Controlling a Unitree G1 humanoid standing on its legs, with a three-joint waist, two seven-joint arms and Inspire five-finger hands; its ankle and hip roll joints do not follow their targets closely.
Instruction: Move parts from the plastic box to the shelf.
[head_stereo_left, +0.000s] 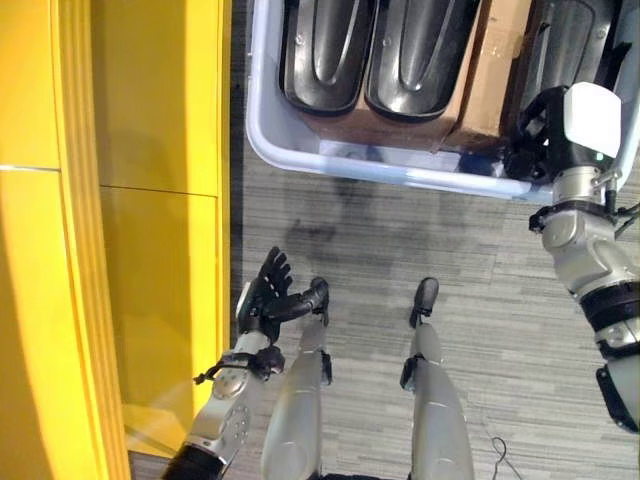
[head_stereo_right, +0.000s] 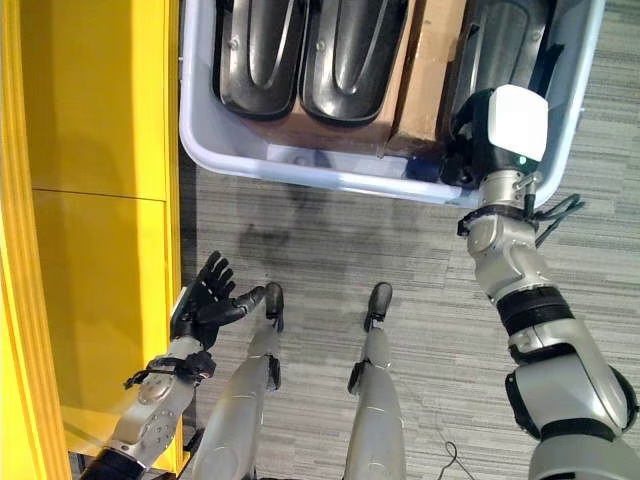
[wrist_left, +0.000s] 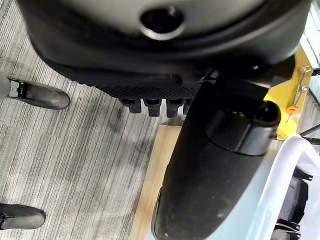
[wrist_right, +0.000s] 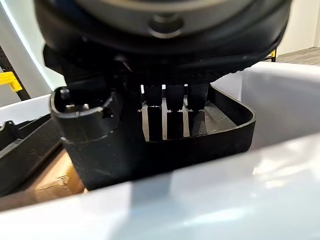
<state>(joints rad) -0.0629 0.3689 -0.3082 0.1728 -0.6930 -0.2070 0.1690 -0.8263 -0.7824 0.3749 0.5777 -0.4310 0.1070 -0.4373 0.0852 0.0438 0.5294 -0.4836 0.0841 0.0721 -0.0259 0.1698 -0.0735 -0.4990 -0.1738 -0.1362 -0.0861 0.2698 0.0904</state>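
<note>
Black part (wrist_right: 220, 131) against right robot hand (wrist_right: 165, 107) fingers

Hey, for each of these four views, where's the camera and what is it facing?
Left eye view: head camera, looking down at the plastic box, yellow shelf and open left hand.
Right eye view: same head, same scene; right hand in the box.
Left wrist view: along the left hand toward carpet.
Right wrist view: along the right hand, fingers over a black part.

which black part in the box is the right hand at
The rightmost part, past the cardboard. The right hand reaches into it; the two parts on the left lie untouched.
</note>
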